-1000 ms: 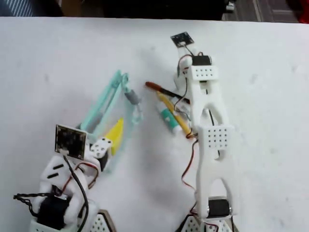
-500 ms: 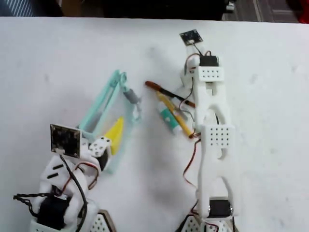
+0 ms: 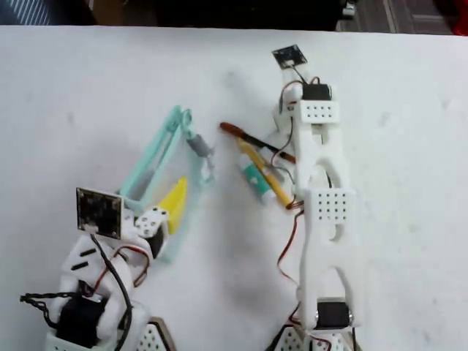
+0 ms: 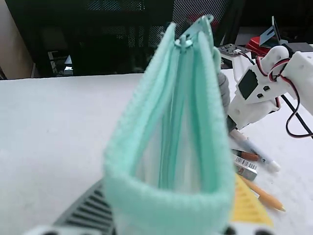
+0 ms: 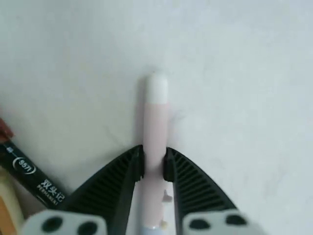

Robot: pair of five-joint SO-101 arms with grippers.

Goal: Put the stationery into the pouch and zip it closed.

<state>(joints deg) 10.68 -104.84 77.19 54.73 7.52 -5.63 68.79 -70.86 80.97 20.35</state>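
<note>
White table (image 3: 88, 88) carries mint pouch (image 3: 157, 164); black marker (image 3: 252, 139); yellow pencil (image 3: 256, 162); pink pen (image 5: 155, 122).

The pink pen (image 5: 155, 122) (white-tipped) has 1 end cut off.

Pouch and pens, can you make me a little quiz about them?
1. True or false: the right end effector is shut on a pale pink pen.
2. The pouch is: A red, B mint green, C black.
3. Fill in: the yellow pencil lies on the white ____.
Key: 1 true; 2 B; 3 table.
</note>
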